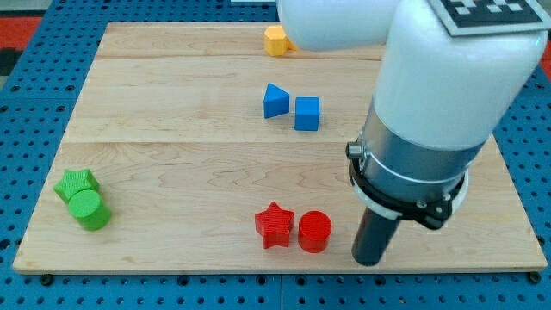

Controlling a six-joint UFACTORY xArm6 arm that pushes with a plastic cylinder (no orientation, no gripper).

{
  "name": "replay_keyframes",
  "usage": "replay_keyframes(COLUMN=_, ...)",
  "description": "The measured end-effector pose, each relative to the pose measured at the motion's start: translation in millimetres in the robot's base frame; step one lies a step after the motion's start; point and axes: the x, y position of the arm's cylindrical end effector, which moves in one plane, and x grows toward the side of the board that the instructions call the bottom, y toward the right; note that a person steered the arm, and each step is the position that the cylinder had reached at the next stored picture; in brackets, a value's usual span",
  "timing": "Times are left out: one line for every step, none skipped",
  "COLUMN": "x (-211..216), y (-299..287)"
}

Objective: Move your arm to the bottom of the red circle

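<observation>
Red circle (315, 231) beside red star (275, 226), my tip (369, 259) just right

Upright red circle (315, 231) just right of red star (275, 226)

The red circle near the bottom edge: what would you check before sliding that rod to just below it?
1. My tip in view: ok, right of the red circle.
2. Tip apart from the circle: ok, a small gap shows.
3. Board free below the circle: ok, a narrow bare strip before the edge.
4. Red star clear of the circle's left side: ok, a small gap shows.
5. Tip already below the circle: not ok, it sits to the side.
</observation>
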Motion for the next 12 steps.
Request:
replay_keyframes(x=-10.0, y=-2.5)
replay_keyframes(x=-19.3, y=-2.5)
replay_keyframes(x=-29.0, y=-2.5)
replay_keyframes(x=-52.0, y=-2.5)
replay_keyframes(x=-70.2, y=1.7)
replay_keyframes(x=-81.2, y=7.8)
replay_keyframes(x=-92.6, y=15.0)
replay_keyframes(x=-70.5, y=29.8)
replay_keyframes(x=-30.8, y=31.7)
replay_keyframes(x=6.5, y=14.6)
replay_keyframes(x=15.7, y=7.5)
replay_keyframes(x=15.7, y=7.5)
